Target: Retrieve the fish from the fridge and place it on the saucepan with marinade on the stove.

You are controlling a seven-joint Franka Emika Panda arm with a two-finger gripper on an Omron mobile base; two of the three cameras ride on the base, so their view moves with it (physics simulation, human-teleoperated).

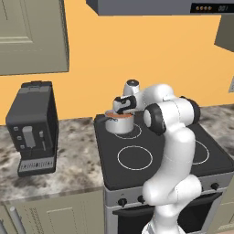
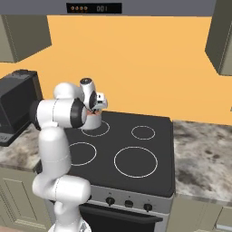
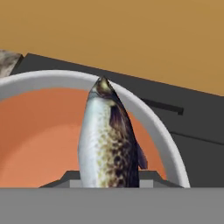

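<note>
In the hand view my gripper [image 3: 109, 180] is shut on the fish [image 3: 107, 140], a silvery, brown-speckled body whose far end points away over the pan's far rim. The fish hangs just above the saucepan [image 3: 151, 120], which holds orange-brown marinade [image 3: 39, 140]. From the base views, the steel saucepan [image 1: 119, 124] stands on the back-left burner of the black stove [image 1: 137, 171], with the gripper [image 1: 122, 108] right over its marinade [image 1: 119, 116]. The gripper [image 2: 97, 107] also hovers above the saucepan [image 2: 93, 122] on the stove [image 2: 136, 181]. The fridge is out of view.
A dark coffee machine [image 1: 34, 128] stands on the marbled counter [image 1: 73, 155] left of the stove. A range hood [image 2: 95, 7] hangs above. Beige wall cabinets [image 1: 32, 36] flank it. More counter [image 2: 201, 149] lies to the stove's right.
</note>
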